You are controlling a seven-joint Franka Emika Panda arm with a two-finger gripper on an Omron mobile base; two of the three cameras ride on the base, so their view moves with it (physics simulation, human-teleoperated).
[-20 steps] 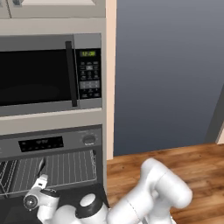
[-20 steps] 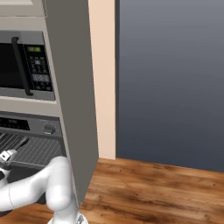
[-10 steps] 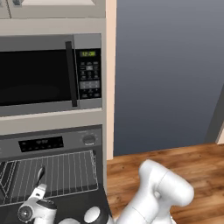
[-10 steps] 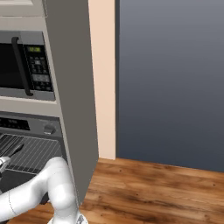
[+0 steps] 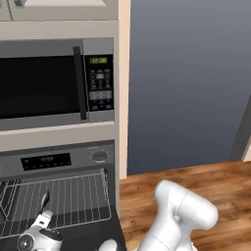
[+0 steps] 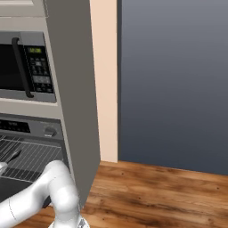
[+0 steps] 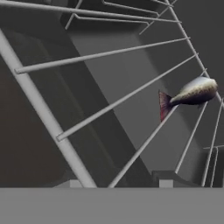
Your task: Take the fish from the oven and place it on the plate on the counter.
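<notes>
Flat, even rendered light, soft and low-detail; the oven [image 5: 59, 196] cavity is dim, without glare.

From behind-left we look forward and down at the microwave [image 5: 49, 83] and oven [image 5: 59, 196]. From behind-right we see both obliquely, past a cabinet side [image 6: 73, 89]. Our hand camera sits close over the rack [image 7: 109, 105], fish [image 7: 190, 94] at right.

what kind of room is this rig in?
A rendered home kitchen, most likely. A microwave is built in above an open oven with a wire rack, where a small fish lies, and the floor is wood plank.
</notes>
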